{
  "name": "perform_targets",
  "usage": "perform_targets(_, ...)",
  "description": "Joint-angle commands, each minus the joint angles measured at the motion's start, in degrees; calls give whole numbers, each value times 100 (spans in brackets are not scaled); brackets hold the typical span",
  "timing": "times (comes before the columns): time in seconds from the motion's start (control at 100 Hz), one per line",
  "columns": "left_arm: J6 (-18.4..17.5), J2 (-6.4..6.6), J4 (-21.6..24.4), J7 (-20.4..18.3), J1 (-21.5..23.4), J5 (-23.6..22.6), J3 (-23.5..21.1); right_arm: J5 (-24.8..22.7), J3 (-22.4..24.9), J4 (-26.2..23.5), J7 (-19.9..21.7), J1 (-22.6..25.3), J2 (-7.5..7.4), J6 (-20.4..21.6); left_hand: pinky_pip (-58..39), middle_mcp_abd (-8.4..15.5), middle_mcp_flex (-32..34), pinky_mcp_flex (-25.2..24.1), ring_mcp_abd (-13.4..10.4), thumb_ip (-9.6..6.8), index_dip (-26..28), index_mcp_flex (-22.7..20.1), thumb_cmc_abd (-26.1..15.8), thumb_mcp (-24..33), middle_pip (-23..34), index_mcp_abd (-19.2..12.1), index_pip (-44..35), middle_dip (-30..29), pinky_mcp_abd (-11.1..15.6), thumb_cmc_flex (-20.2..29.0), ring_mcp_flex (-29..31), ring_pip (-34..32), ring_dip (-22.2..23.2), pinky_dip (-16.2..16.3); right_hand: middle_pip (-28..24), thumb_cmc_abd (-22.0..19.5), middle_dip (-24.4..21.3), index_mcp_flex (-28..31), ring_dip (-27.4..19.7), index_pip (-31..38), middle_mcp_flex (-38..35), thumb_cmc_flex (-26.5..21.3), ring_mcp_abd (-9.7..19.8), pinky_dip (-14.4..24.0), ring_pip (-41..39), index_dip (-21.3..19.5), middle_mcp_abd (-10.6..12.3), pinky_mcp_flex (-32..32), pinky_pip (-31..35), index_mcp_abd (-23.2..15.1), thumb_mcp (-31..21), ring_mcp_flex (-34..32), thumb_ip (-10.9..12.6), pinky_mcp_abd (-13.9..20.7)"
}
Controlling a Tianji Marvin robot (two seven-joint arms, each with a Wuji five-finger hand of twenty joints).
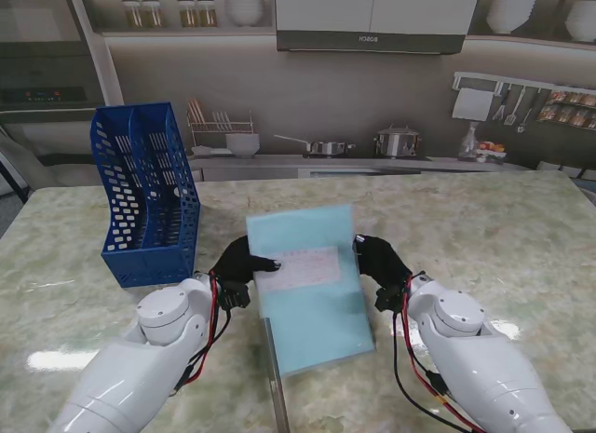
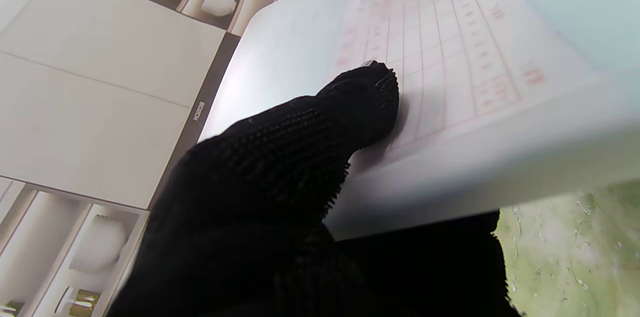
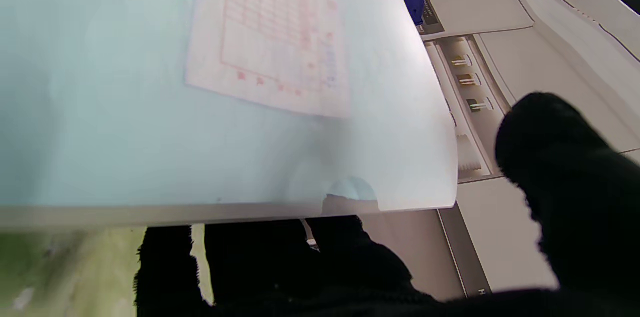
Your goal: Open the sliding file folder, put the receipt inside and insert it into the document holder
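Observation:
A pale blue translucent file folder (image 1: 312, 312) is tilted between my two hands, with the pink-printed receipt (image 1: 300, 268) showing through its cover. My left hand (image 1: 240, 265) is shut on the folder's left edge. Its thumb (image 2: 360, 102) presses on top over the receipt (image 2: 450, 47), and its fingers are hidden beneath. My right hand (image 1: 380, 263) is at the right edge. Its fingers (image 3: 240, 257) lie under the folder (image 3: 100, 132), while its thumb (image 3: 560, 157) stands clear of the sheet. The blue perforated document holder (image 1: 149, 191) stands upright at the left, apart from both hands.
A thin grey bar (image 1: 273, 382) runs from the folder's near left corner toward me. The marble table (image 1: 503, 237) stretches out to the right and behind the folder. A kitchen counter with pots and a dish rack lies beyond the table's far edge.

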State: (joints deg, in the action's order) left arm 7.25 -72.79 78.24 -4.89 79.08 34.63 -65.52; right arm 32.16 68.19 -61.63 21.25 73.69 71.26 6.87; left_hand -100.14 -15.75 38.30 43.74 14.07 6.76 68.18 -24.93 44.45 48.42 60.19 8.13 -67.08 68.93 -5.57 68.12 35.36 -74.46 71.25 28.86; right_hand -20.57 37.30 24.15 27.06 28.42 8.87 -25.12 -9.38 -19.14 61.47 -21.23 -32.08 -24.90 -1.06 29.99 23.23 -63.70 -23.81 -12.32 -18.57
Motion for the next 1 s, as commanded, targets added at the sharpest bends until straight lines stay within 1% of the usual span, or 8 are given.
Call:
perform_targets(0.0, -26, 13, 20, -79, -3, 4, -1, 19, -22, 101, 71, -20, 19, -50, -105, -114, -49, 502, -48, 13, 124, -479, -80, 925, 183, -777, -451, 82, 1253, 521, 241, -231, 144, -87, -107, 237, 92, -55, 55, 86, -24, -37, 200, 181, -122, -61, 180, 39, -6, -149, 109, -180, 68, 25)
perform_targets(0.19, -55, 24, 4, -151, -16, 14, 11, 41, -100, 224, 127, -109, 50, -54, -110, -114, -49, 515, -47, 17, 126, -484, -68, 944, 182, -778, -451, 83, 1255, 520, 249, -236, 145, -90, -122, 284, 100, -32, 55, 97, -28, -54, 199, 234, -170, -82, 184, 29, -6, -160, 93, -160, 75, 31)
perform_targets(0.3, -65, 26, -3, -172, -23, 14, 23, 23, -172, 268, 162, -150, 55, -9, -112, -114, -49, 522, -46, 18, 126, -490, -65, 950, 181, -776, -452, 83, 1257, 515, 252, -241, 146, -93, -195, 373, 130, 83, 84, 157, -165, -221, 221, 276, -267, -114, 252, 138, 39, -252, 102, -292, 82, 30)
perform_targets(0.51, -54, 26, -3, -188, -24, 21, 39, -6, -260, 291, 148, -190, 64, 49, -118, -123, -33, 536, -45, 18, 127, -492, -50, 964, 182, -778, -452, 81, 1256, 516, 260, -246, 144, -96, -445, 475, 253, 295, 212, 332, -482, -517, 258, 528, -648, -259, 322, 405, 215, -367, 210, -583, 117, 85)
perform_targets(0.75, -67, 28, -17, -218, -40, 24, 55, 33, -292, 345, 170, -225, 87, 50, -125, -124, -32, 546, -50, 18, 126, -495, -41, 988, 178, -781, -453, 84, 1261, 506, 267, -255, 142, -102, -555, 484, 299, 462, 243, 410, -691, -518, 213, 660, -812, -316, 273, 509, 273, -357, 203, -748, 121, 122)
perform_targets(0.89, -66, 26, -23, -220, -46, 27, 65, 55, -330, 400, 191, -258, 106, 75, -129, -124, -31, 558, -47, 17, 126, -498, -38, 1001, 178, -780, -453, 85, 1265, 497, 274, -261, 139, -107, -796, 579, 405, 743, 317, 570, -1099, -674, 265, 766, -1072, -401, 368, 789, 395, -494, 171, -1146, 134, 187)
perform_targets(0.94, -63, 25, -24, -217, -46, 26, 66, 60, -341, 410, 190, -265, 111, 78, -130, -124, -31, 560, -54, 16, 125, -497, -38, 1007, 177, -783, -453, 86, 1265, 498, 273, -263, 138, -109, -932, 634, 481, 841, 373, 675, -1266, -805, 269, 906, -1261, -486, 406, 910, 509, -545, 184, -1312, 146, 240)
perform_targets(0.99, -61, 24, -22, -213, -45, 30, 66, 49, -359, 416, 176, -272, 114, 85, -132, -124, -31, 559, -57, 16, 125, -490, -38, 1007, 177, -784, -450, 86, 1265, 496, 273, -263, 136, -111, -1079, 679, 563, 944, 425, 782, -1446, -1037, 285, 1065, -1462, -564, 437, 1003, 752, -587, 249, -1502, 173, 325)
